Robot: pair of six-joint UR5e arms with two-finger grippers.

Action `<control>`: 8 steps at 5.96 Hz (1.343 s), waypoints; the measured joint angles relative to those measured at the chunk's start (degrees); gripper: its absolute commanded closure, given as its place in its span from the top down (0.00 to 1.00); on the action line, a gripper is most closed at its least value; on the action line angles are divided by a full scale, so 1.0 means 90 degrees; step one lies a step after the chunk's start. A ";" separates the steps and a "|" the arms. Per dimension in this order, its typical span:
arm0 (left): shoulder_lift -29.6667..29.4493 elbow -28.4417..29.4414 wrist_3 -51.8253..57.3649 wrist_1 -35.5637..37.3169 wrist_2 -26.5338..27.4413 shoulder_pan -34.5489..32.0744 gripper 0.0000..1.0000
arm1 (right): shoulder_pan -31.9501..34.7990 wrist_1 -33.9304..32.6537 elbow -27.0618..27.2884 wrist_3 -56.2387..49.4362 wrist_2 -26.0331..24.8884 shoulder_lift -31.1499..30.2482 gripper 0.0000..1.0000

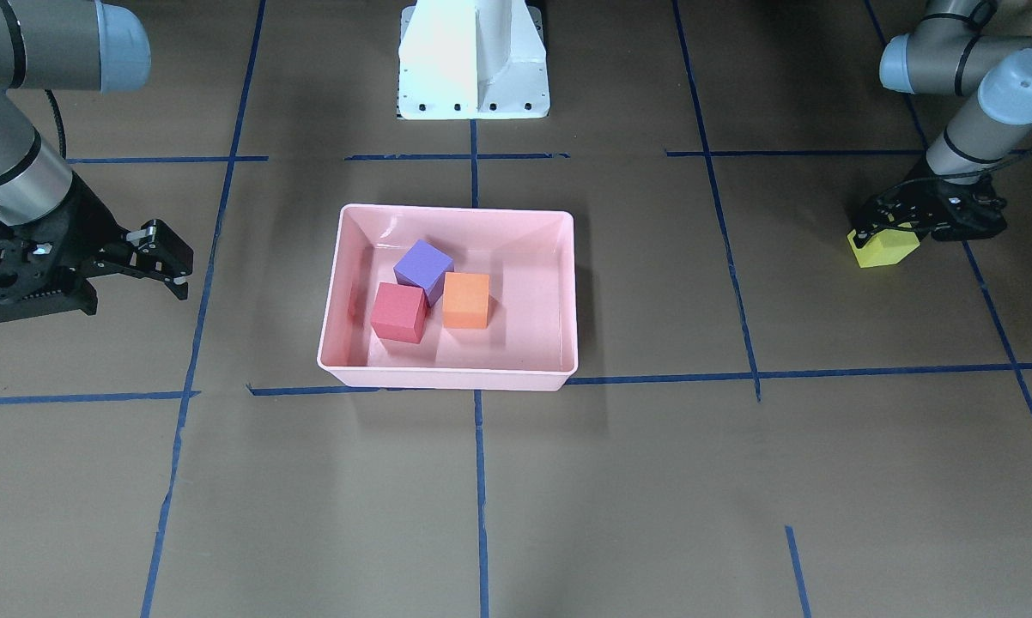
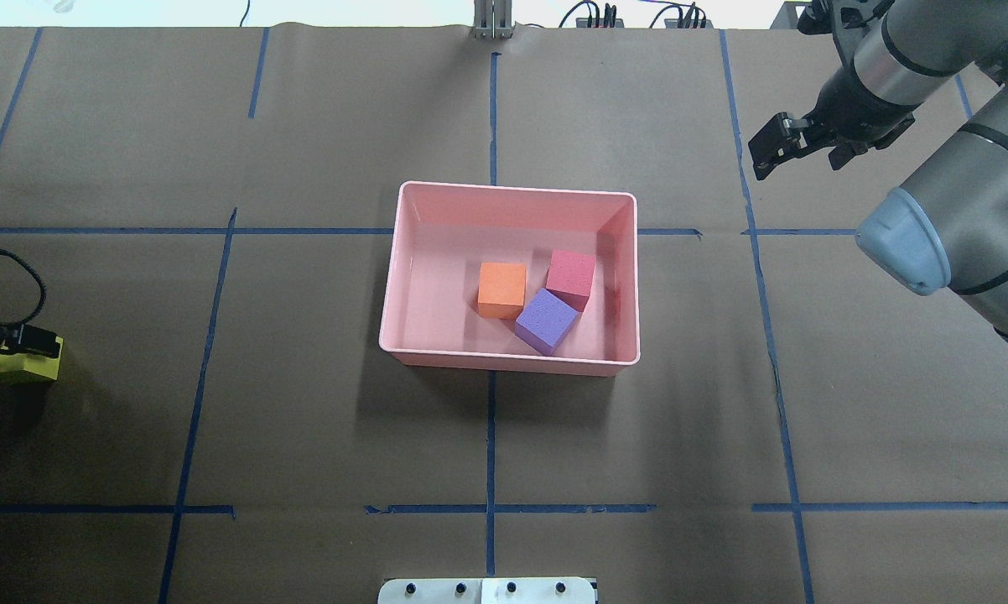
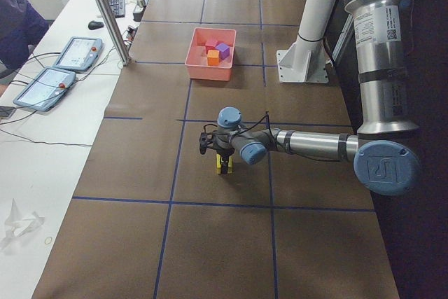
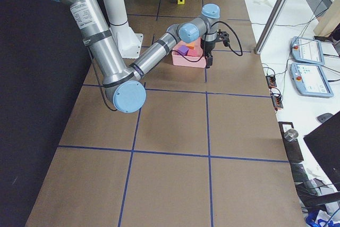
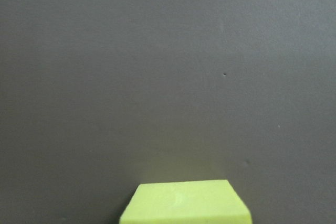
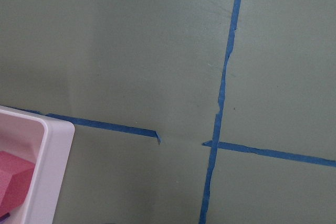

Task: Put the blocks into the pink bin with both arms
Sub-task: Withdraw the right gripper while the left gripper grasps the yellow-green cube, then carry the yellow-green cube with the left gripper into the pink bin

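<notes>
1. Task status: three of the four blocks lie inside the pink bin [image 2: 516, 188]. One block is outside it.
2. Bin contents: the red block [image 2: 571, 277], the purple block [image 2: 546, 320] and the orange block [image 2: 502, 288] sit clustered on the bin floor. The cluster is nearer the bin's end on the robot's right. The purple block touches the red block and stands just beside the orange one.
3. Outstanding item: the yellow-green block [image 1: 883, 247] is well apart from the bin, out past its end on the robot's left.
4. Left gripper [image 1: 889, 225]: it is positioned directly over the yellow-green block, with its fingers down along the block's sides. The grip is not yet closed on the block. The block is not lifted off the table [image 2: 303, 403].
5. Right gripper [image 1: 173, 262]: it is located off the bin's end on the robot's right, toward the corner farther from the robot base. The fingers are spread apart and carry nothing.
6. Remaining work, as judged: carry the yellow-green block across to the bin and release it in the free floor area on the orange block's side. The right arm has no block left to collect.
</notes>
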 measured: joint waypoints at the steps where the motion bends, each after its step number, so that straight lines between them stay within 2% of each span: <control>1: -0.0058 0.0048 0.0002 0.0014 -0.0024 0.0021 0.42 | 0.0001 -0.0001 0.0066 -0.0003 0.0003 -0.0066 1.00; 3: -0.0120 -0.0079 0.0003 0.0067 -0.0356 -0.0001 0.42 | 0.0133 -0.0029 0.0121 -0.0421 0.0018 -0.0282 1.00; 5: -0.0348 -0.0606 0.0000 0.0634 -0.0728 -0.0053 0.42 | 0.0915 -0.0029 0.0124 -0.2085 0.0458 -0.1063 1.00; 6: -0.0788 -0.0968 -0.0013 0.1391 -0.0752 -0.0064 0.42 | 0.1426 -0.0028 0.0119 -0.3145 0.0631 -0.1575 1.00; 8: -0.2523 -0.1307 -0.0063 0.3524 -0.0742 -0.0061 0.42 | 0.2350 -0.0012 0.0110 -0.5067 0.0735 -0.2598 1.00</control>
